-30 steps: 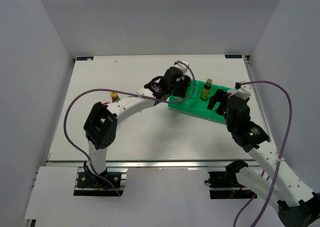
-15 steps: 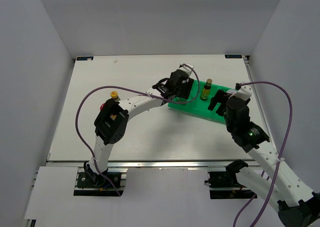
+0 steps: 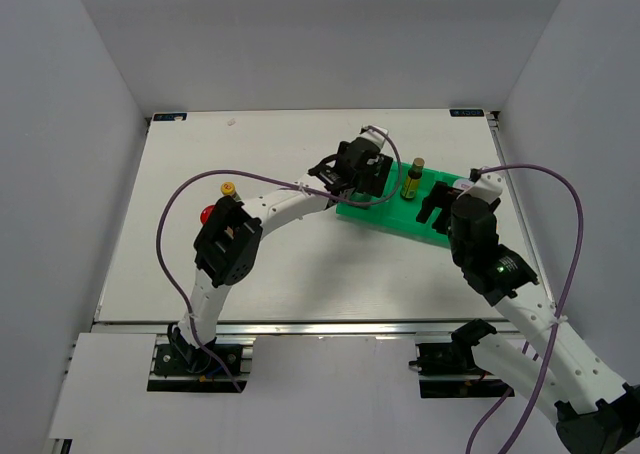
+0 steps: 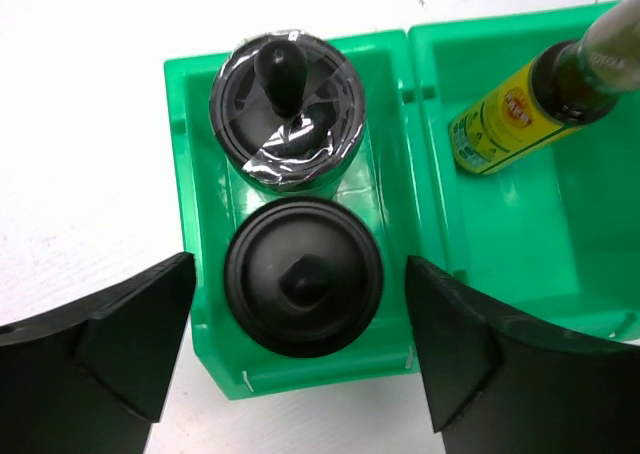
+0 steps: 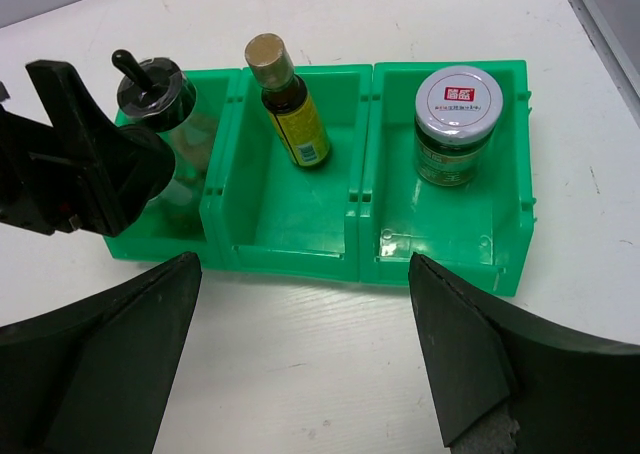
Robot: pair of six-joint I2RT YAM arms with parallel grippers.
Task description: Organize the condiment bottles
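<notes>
The green bin (image 3: 395, 216) has three compartments. Two clear bottles with black caps (image 4: 283, 109) (image 4: 303, 276) stand in its left compartment (image 4: 190, 174). My left gripper (image 4: 300, 359) (image 3: 365, 169) hangs open just above the nearer one, a finger on each side, touching nothing. A dark bottle with a yellow label (image 5: 288, 104) (image 3: 412, 177) leans in the middle compartment. A jar with a red-labelled lid (image 5: 458, 124) stands in the right one. My right gripper (image 5: 305, 344) (image 3: 435, 204) is open and empty over the table at the bin's near wall.
A small yellow-capped bottle (image 3: 228, 188) and a red-capped one (image 3: 207, 214) stand on the table at the left, close to my left arm's elbow. The left gripper's body (image 5: 80, 164) shows beside the bin in the right wrist view. White walls enclose the table.
My left arm's elbow has swung right and its gripper has moved a little farther over the bin's left compartment. More of the red-capped bottle has come into view. The right arm is still.
</notes>
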